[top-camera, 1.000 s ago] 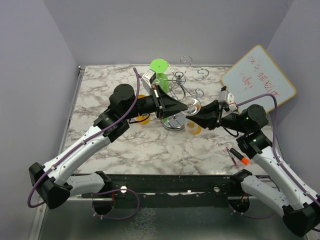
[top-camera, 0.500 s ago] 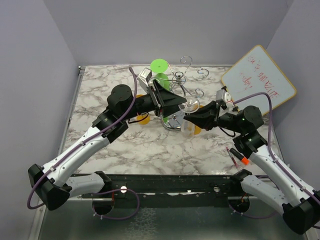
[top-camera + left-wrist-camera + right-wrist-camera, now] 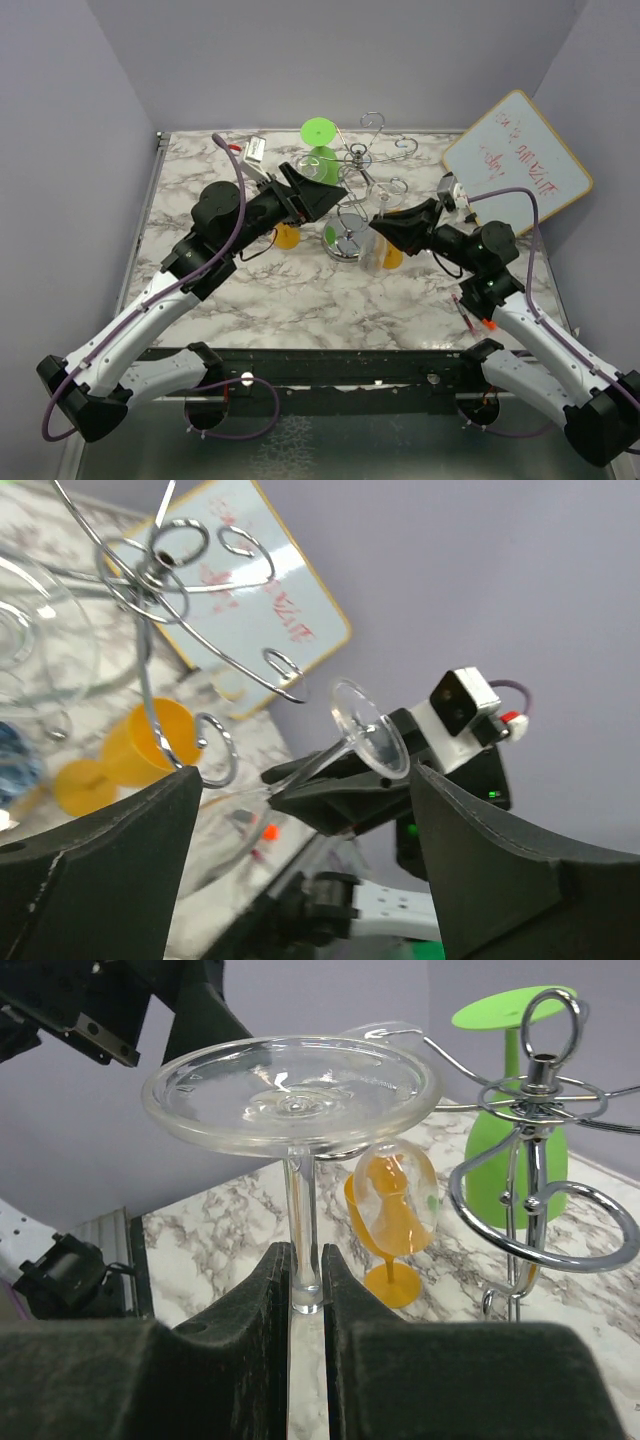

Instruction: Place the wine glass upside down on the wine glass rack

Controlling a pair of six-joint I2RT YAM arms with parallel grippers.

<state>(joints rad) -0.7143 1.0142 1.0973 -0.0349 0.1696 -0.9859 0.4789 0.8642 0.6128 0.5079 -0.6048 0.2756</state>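
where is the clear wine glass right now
The clear wine glass is mid right wrist view, foot up, stem in the right gripper, left of the wine glass rack.

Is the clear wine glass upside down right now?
Upside down. The wine glass has its round foot on top, and the right claw grips the stem below it.

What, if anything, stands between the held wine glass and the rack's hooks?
Nothing visible: the wine glass, clamped by the right gripper, has open air toward the wine glass rack. The open left gripper sits on the rack's other side.
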